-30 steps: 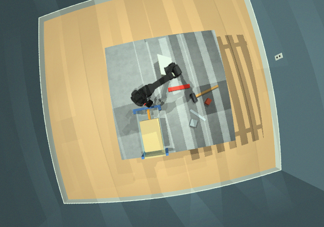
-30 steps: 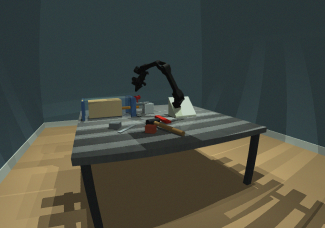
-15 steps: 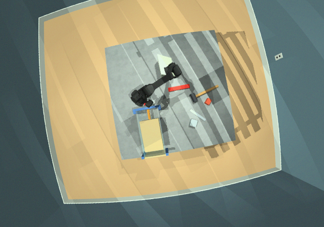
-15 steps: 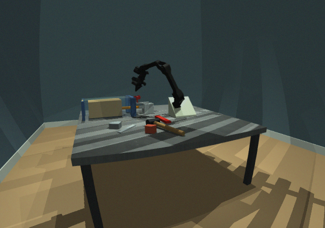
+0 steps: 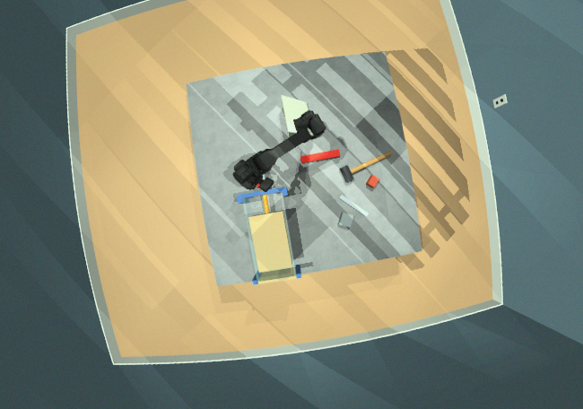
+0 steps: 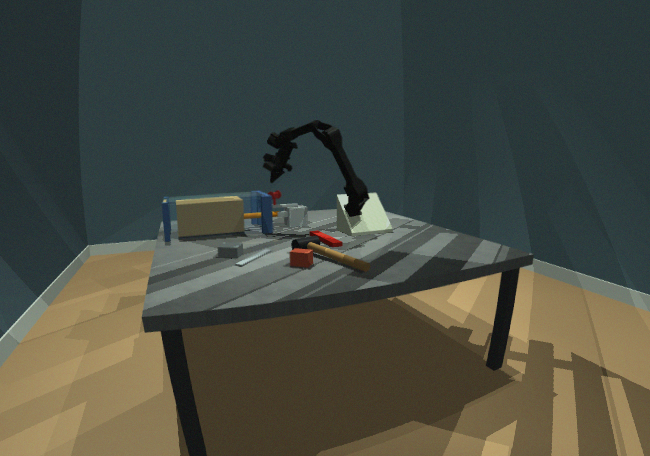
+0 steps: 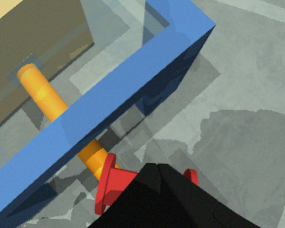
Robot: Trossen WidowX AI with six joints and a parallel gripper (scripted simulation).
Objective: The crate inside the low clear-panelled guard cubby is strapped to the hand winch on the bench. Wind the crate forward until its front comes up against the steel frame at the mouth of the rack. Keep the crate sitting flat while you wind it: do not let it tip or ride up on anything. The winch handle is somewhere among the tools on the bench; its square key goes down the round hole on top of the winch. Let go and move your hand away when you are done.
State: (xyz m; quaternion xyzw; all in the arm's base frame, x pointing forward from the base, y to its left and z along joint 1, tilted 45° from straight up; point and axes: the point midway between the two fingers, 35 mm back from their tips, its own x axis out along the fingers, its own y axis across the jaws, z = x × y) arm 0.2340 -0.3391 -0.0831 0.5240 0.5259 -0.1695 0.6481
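Observation:
The tan crate (image 5: 271, 240) (image 6: 209, 217) sits flat inside the clear-panelled cubby. A gap separates its front from the blue frame (image 5: 263, 194) (image 6: 269, 212) (image 7: 97, 107) at the mouth. An orange strap (image 5: 265, 204) (image 6: 253, 215) (image 7: 45, 95) runs forward from the crate through the frame. The light grey winch (image 6: 295, 215) stands outside the frame. The handle's red knob (image 6: 275, 195) (image 7: 116, 187) sits sideways beside the frame, near the winch. My gripper (image 6: 272, 179) (image 7: 156, 173) is shut and empty above the knob, partly covering it in the wrist view. The key's seating is hidden.
A red bar (image 5: 319, 156) (image 6: 326, 238), a hammer (image 5: 369, 163) (image 6: 337, 255), an orange-red block (image 5: 372, 180) (image 6: 301, 258), a pale strip (image 5: 353, 204) (image 6: 253, 257) and a grey block (image 5: 345, 220) (image 6: 229, 250) lie on the bench. A pale wedge (image 5: 293, 108) (image 6: 372, 214) stands by the arm's base.

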